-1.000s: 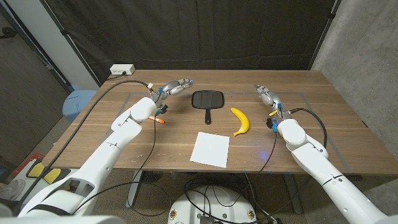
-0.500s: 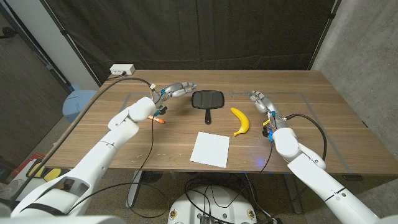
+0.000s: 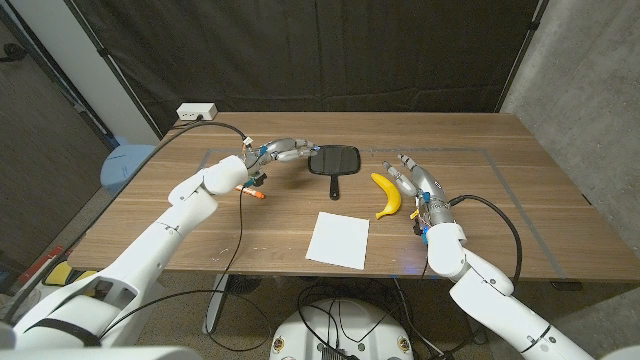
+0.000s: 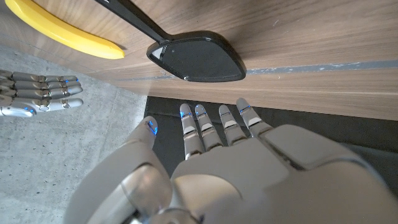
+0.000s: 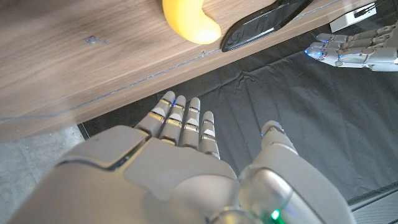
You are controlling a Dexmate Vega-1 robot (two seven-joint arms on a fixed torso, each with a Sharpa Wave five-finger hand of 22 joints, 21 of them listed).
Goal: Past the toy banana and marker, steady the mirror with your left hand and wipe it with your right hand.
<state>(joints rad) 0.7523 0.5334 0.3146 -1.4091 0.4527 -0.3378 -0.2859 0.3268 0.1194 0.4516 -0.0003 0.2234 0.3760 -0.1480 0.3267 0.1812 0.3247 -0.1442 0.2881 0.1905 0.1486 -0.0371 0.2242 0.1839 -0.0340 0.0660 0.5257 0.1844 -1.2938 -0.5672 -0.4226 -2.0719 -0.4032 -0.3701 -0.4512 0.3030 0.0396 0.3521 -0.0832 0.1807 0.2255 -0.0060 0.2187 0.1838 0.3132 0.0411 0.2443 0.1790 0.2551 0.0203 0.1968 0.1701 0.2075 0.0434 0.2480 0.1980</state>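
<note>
A black hand mirror (image 3: 334,160) lies face up at the table's middle back, handle toward me. My left hand (image 3: 290,152) hovers open just left of it, fingertips close to its rim; whether they touch I cannot tell. A yellow toy banana (image 3: 387,194) lies right of the handle. Beside the banana's right side, my right hand (image 3: 410,181) is open and holds nothing. An orange marker (image 3: 257,193) lies partly under my left forearm. The left wrist view has the mirror (image 4: 199,59), banana (image 4: 62,28) and right hand (image 4: 40,93) beyond my left hand (image 4: 211,168). The right wrist view has the banana (image 5: 186,22), mirror (image 5: 267,22) and left hand (image 5: 348,50).
A white square cloth (image 3: 339,239) lies flat near the table's front edge, below the mirror's handle. A white power strip (image 3: 196,112) sits at the back left corner. A blue round object (image 3: 128,163) stands off the table's left side. Black curtains hang behind.
My left hand has reached right, from a gap away to the mirror's rim. My right hand has drawn nearer and leftward, from the back right to beside the banana.
</note>
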